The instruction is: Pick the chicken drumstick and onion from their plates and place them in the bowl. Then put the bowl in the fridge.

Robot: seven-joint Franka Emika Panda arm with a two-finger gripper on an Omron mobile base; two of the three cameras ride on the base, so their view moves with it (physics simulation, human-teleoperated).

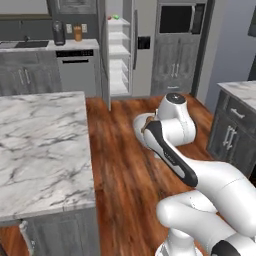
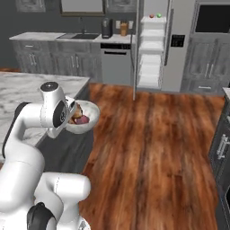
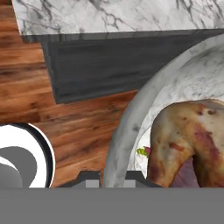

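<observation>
My gripper (image 3: pixel 109 177) is shut on the near rim of the speckled whitish bowl (image 3: pixel 127 131), which it holds in the air above the wood floor beside the island. The golden-brown chicken drumstick (image 3: pixel 183 138) lies in the bowl, with the reddish-purple onion (image 3: pixel 186 175) tucked under it. From the right base the bowl (image 2: pixel 87 121) shows at the wrist with both foods inside. The fridge (image 2: pixel 179 45) stands at the back with its door open and white shelves (image 2: pixel 150 49) showing; it also appears as the fridge (image 1: pixel 145 45). The plates are out of view.
The marble island (image 1: pixel 40 150) lies to the left, with its dark side panel (image 3: pixel 109 61) close to the bowl. A dark cabinet with a marble top (image 1: pixel 235 125) stands to the right. Small red and green fruits (image 2: pixel 155 15) sit on the top fridge shelf. Wood floor (image 2: pixel 152 143) leads to the fridge.
</observation>
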